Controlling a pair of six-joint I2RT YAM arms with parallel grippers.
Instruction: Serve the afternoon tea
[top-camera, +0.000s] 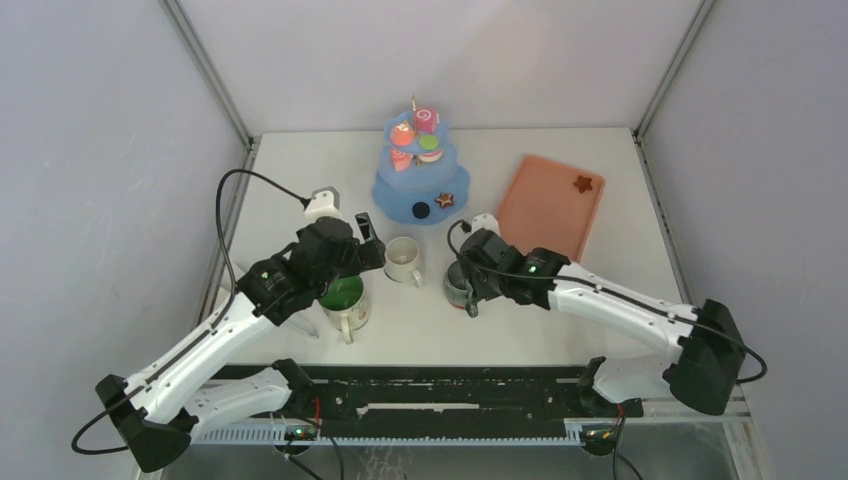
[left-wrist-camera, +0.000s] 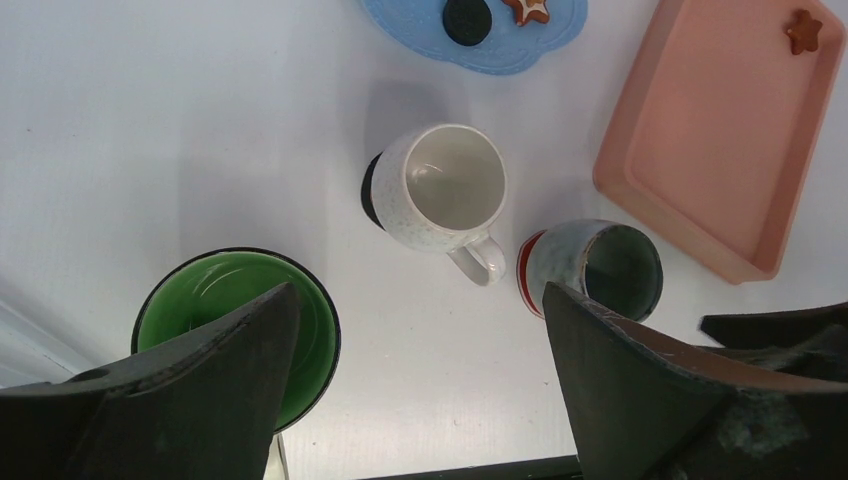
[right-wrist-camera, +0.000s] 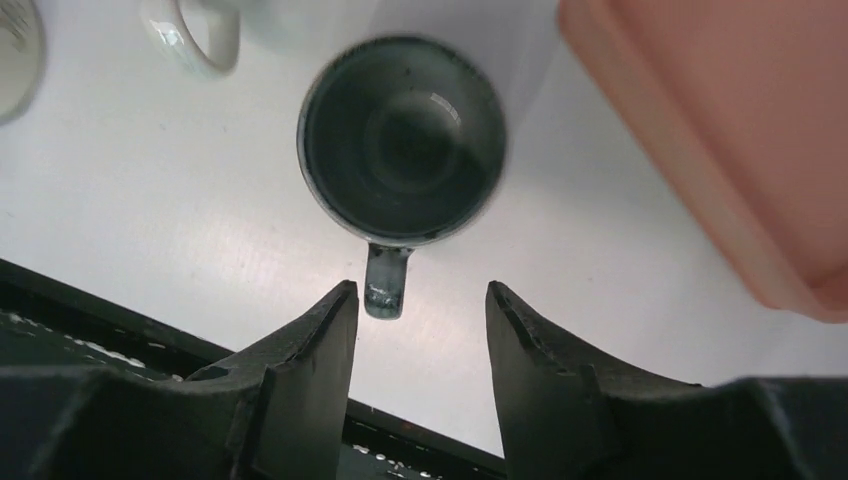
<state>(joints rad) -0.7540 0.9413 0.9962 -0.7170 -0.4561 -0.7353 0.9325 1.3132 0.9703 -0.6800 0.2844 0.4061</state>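
Right wrist: grey mug (right-wrist-camera: 405, 140) handle at jaw tips

Right gripper (right-wrist-camera: 420, 300) half spread, gripping nothing. Grey mug stands upright mid table (top-camera: 600, 150), its handle pointing in between the fingertips. Left gripper (left-wrist-camera: 420, 295) spread wide over green mug (left-wrist-camera: 215, 300).

Green mug (left-wrist-camera: 230, 300), speckled cream mug (left-wrist-camera: 450, 185), grey mug (right-wrist-camera: 405, 140), salmon-pink tray (left-wrist-camera: 720, 130).

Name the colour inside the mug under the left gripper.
Bright green, dark rim; the green mug shows best in the left wrist view.
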